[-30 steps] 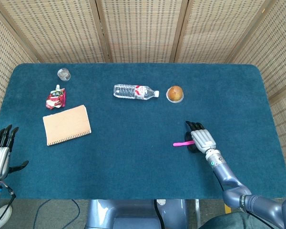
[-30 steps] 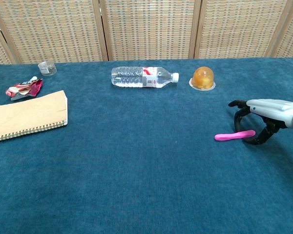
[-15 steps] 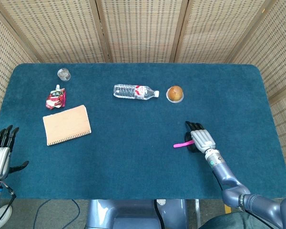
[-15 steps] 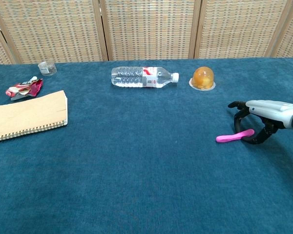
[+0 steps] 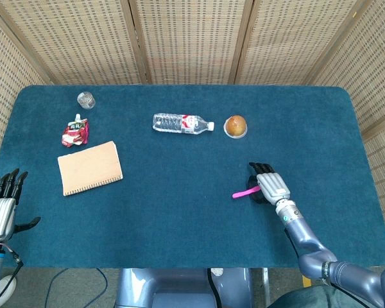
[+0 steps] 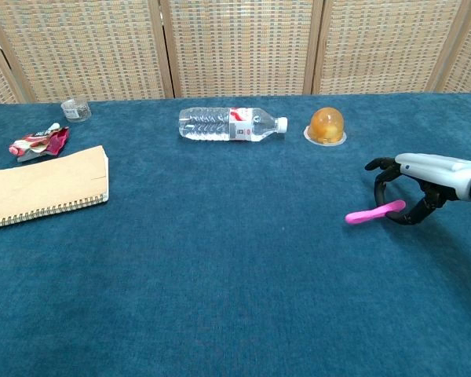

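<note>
In the head view the right hand (image 5: 269,186) has its fingers curled around one end of the pink stick (image 5: 246,192), which juts out to its left over the blue table (image 5: 179,212); the left hand (image 5: 1,205) hangs off the near-left table edge, fingers spread and holding nothing. In the chest view the stick (image 6: 374,212) now tilts up in the right hand's (image 6: 424,184) grip and sits a little higher than a second ago, so I judge the pinch holds and the lift has begun. The jelly cup (image 6: 327,126) and bottle (image 6: 231,125) lie well beyond the hand.

Bright, even light, soft shadows, both views sharp throughout.
</note>
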You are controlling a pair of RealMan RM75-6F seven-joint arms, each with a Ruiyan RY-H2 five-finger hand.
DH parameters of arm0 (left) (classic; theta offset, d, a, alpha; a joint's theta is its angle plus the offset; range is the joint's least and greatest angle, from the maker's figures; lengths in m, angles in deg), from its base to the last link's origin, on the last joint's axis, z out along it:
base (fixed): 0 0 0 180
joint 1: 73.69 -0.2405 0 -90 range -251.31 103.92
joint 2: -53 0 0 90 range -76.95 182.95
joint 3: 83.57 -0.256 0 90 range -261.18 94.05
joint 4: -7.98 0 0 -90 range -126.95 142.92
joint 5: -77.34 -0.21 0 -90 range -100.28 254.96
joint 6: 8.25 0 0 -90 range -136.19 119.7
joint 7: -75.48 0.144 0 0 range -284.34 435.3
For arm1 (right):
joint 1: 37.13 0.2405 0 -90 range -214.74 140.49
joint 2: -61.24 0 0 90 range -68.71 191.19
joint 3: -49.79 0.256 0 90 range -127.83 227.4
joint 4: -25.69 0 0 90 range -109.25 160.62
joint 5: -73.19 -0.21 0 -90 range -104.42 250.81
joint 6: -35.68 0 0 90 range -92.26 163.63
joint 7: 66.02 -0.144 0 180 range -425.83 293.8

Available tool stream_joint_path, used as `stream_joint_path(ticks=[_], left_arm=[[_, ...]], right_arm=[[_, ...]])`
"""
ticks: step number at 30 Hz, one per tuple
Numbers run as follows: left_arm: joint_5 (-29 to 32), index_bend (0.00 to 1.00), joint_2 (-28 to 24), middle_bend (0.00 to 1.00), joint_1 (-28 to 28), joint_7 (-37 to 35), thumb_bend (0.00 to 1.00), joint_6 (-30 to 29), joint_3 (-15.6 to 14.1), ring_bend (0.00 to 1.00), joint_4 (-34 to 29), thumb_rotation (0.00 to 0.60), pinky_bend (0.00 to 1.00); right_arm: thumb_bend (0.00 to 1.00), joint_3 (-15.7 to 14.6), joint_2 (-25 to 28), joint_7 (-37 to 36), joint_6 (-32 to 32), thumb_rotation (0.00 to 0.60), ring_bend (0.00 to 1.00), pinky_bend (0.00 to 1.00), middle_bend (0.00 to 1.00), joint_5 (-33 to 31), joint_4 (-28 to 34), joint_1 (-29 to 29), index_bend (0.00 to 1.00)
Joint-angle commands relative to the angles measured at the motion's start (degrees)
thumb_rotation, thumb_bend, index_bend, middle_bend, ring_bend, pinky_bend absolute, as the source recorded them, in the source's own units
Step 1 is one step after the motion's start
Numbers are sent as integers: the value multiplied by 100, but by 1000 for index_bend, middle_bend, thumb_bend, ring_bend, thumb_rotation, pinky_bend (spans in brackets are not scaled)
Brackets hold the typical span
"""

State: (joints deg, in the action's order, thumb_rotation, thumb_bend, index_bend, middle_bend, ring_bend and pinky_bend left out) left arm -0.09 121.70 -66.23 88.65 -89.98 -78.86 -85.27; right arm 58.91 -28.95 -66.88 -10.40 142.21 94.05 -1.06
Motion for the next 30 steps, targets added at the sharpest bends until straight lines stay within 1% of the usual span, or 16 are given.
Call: stream_joint_path(ticks=[1,6,11,16,20,25,28,30], left_arm=[[-4,0,-18,0,36,-21,0,39,19,0,6,600,0],[-59,0,-78,0,207,-51,0,190,109,0,22,600,0],[-351,0,-237,0,548,-79,0,559,132,0,-111,600,0],[-703,0,-382,0,924,154,0,795,227,0,-315,600,0],[-961,0,-328,0,1283,405,0,895,405,0,-272,600,0],[-1402,1,-31,0,1816,490,0,1029,577,0,192,600,0],[-1678,58,113,0,2150,365,0,1136,640,0,408,600,0],[-1840,133,211,0,2358,257,0,1211,657,0,560,600,0]], right_arm=[[583,112,87,-211,130,600,0,0,144,-183,241,-1,672],[584,342,364,-491,534,600,0,0,148,-597,745,98,672],[583,643,623,-677,907,600,0,0,159,-1103,1290,288,673],[582,889,799,-606,1084,600,0,0,160,-1568,1696,567,673],[577,1002,915,-334,1106,600,0,0,187,-2298,1966,924,674],[577,1043,919,-54,1001,600,0,0,189,-3360,2160,1423,674],[581,1036,879,53,922,600,0,0,188,-3885,2230,1686,674],[587,1025,859,103,879,600,0,0,188,-4169,2276,1834,674]])
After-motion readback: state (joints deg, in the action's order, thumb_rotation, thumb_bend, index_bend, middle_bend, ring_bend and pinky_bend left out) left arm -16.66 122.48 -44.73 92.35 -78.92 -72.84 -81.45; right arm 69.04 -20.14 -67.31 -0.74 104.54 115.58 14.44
